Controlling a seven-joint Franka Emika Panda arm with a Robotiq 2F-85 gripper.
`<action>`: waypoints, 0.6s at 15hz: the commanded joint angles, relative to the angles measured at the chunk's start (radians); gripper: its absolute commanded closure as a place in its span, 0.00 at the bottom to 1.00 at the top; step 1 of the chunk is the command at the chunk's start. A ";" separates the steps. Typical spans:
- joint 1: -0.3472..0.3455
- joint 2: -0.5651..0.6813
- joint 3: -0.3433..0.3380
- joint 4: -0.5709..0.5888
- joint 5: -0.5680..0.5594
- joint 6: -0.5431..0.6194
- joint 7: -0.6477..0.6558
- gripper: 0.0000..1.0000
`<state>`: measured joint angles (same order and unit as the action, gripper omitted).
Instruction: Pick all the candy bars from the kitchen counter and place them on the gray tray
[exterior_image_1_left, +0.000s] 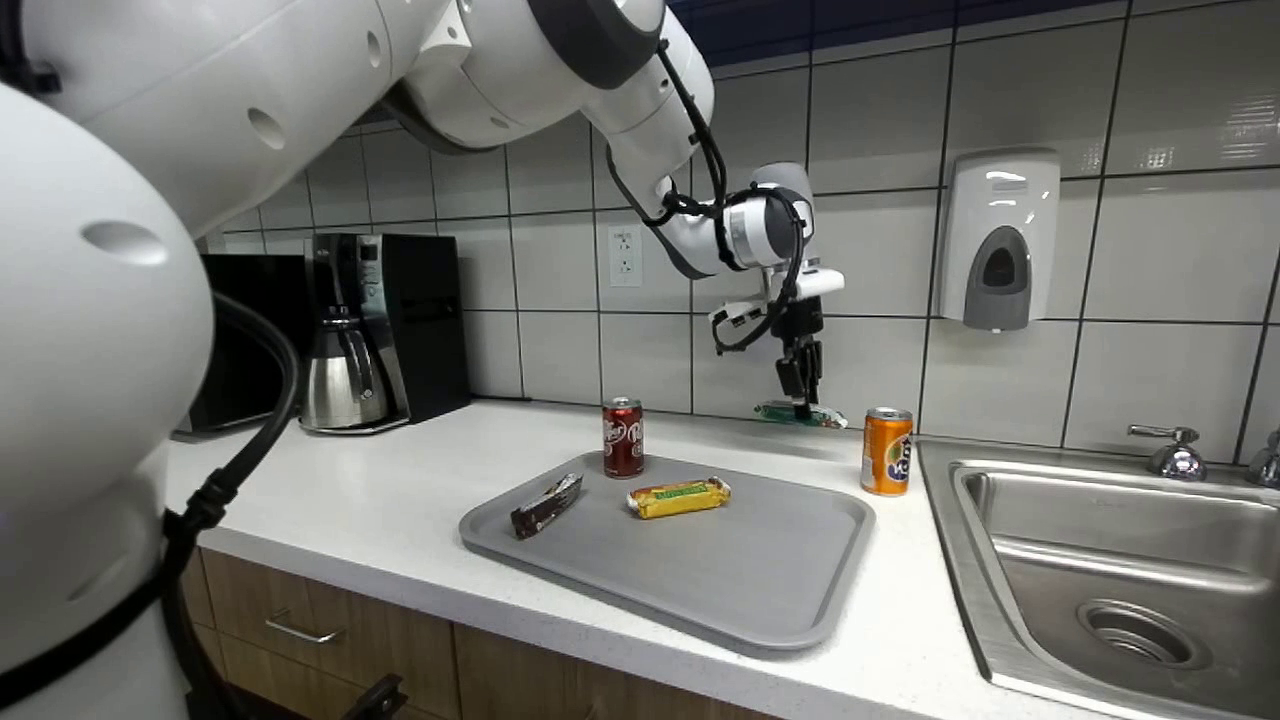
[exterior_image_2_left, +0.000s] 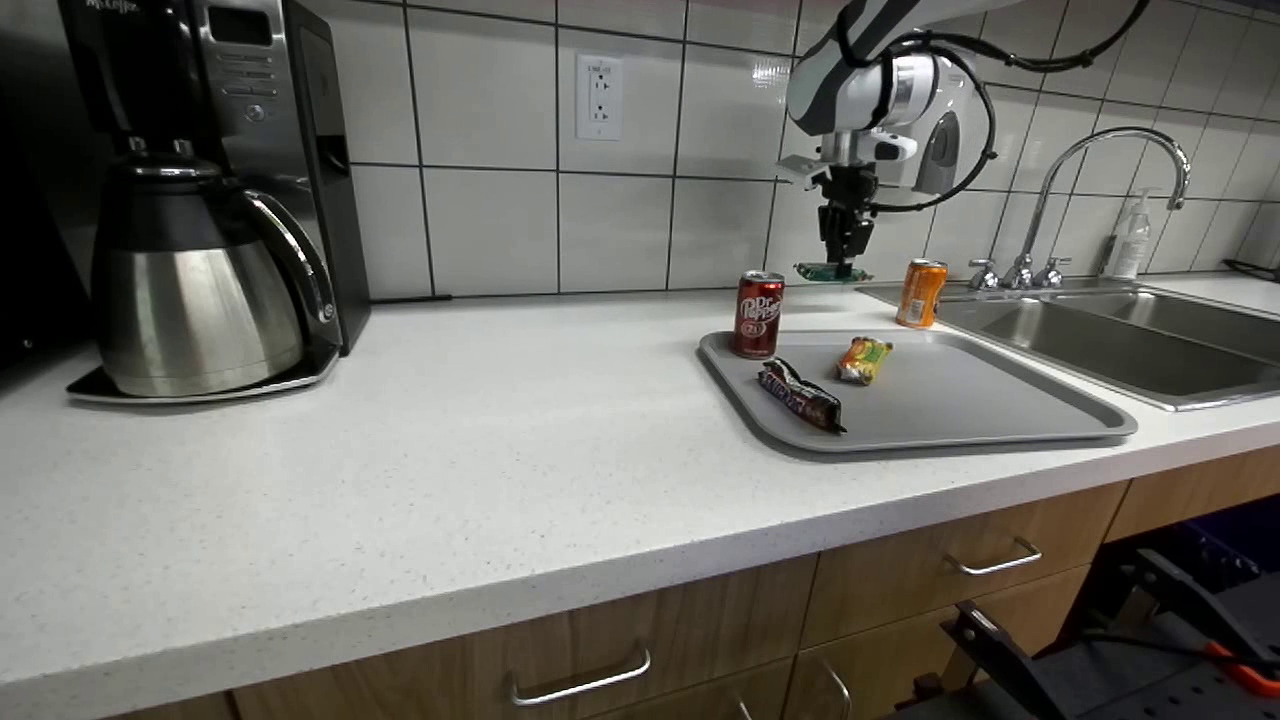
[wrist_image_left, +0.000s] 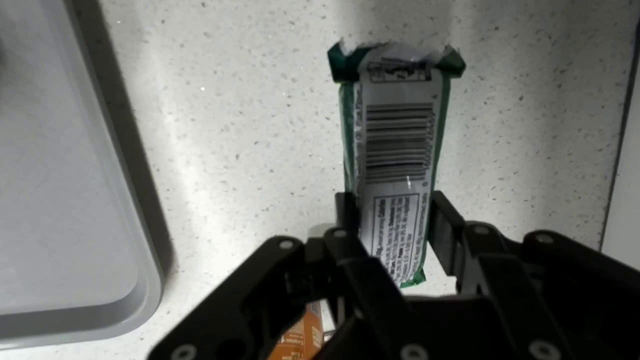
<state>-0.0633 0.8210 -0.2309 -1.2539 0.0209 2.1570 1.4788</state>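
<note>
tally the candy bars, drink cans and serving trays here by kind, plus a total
Candy bars: 3 (dark bar, yellow bar, green bar)
Drink cans: 2 (dark-red can, orange can)
Serving trays: 1 (gray tray)
Total: 6

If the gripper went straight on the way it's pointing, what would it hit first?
The fingers point down, so probably the kitchen counter beside the gray tray; whether they or the held green candy bar land first is unclear.

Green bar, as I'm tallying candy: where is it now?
The wrist view shows the green bar clamped in the claw, above the counter, right of the tray.
</note>
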 joint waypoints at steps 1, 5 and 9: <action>-0.004 -0.120 0.020 -0.159 -0.005 0.046 -0.073 0.86; 0.000 -0.196 0.017 -0.270 -0.008 0.091 -0.137 0.86; 0.000 -0.279 0.013 -0.404 -0.012 0.146 -0.210 0.86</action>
<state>-0.0590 0.6512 -0.2297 -1.5042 0.0194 2.2461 1.3320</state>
